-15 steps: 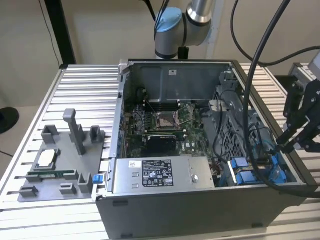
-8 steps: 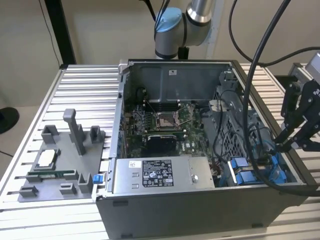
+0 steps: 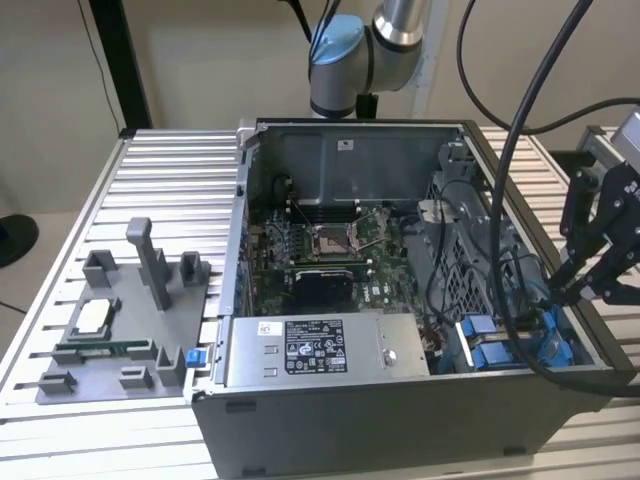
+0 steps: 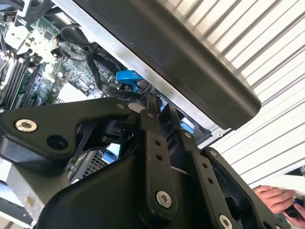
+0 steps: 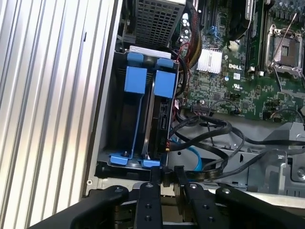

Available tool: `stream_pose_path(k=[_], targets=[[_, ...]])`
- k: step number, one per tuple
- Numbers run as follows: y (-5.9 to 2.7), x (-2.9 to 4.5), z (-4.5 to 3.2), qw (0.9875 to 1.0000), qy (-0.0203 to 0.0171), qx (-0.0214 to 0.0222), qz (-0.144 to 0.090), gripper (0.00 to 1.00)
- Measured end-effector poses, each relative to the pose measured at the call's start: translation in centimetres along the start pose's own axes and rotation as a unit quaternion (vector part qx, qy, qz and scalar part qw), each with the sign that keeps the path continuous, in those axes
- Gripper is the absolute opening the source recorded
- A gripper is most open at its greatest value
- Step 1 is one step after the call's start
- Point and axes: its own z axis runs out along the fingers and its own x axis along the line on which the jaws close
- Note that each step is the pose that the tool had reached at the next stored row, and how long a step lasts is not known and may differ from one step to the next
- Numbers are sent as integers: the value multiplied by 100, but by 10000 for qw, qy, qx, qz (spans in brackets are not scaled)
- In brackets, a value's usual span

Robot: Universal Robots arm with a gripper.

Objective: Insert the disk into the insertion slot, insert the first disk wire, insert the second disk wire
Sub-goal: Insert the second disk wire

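The disk [image 5: 160,114] stands on edge in its blue carrier [image 5: 165,82] inside the insertion slot [image 5: 108,119], beside another blue carrier [image 5: 135,78]. In the exterior view the slot [image 3: 487,345] lies at the front corner of the open computer case, on the view's right. My gripper [image 5: 167,174] hovers just outside the slot's near end, level with the disk's edge, and holds a black cable's end between its fingers [image 4: 148,112]. A blue wire [image 5: 195,155] and black wires [image 5: 214,128] loop loose beside the disk. In the exterior view the gripper [image 3: 565,290] hangs over the case's wall on the view's right.
The grey power-supply box [image 3: 320,350] fills the case's front, with the motherboard [image 3: 330,250] behind it. A grey fixture tray [image 3: 110,320] sits on the slatted table at the exterior view's left. Thick black cables [image 3: 510,200] hang across the case. A person's hand [image 4: 274,198] rests on the table.
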Motion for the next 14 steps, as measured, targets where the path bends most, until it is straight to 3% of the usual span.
stream_pose_path(k=[1, 5, 10, 14], targets=[[-1, 1, 4, 10000, -6, -2, -2, 0], [-5, 1, 14, 10000, -47, -6, -10, 0], [-7, 4, 32, 10000, -57, -46, -6, 0], [-9, 6, 40, 10000, -60, -54, -5, 0]])
